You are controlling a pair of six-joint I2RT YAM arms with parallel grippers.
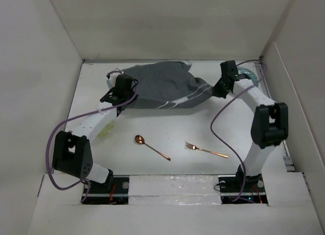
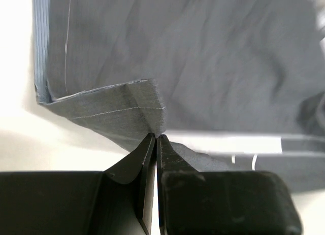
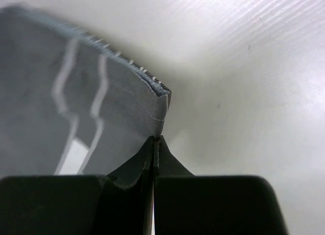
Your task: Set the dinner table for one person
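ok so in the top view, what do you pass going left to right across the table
left arm's elbow → spoon → fork → right arm's elbow; the grey placemat spans the middle, so it's left out

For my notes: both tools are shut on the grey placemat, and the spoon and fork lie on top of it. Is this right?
Not quite. The top external view shows the spoon and fork on the bare dinner table, apart from the placemat. The rest is right.
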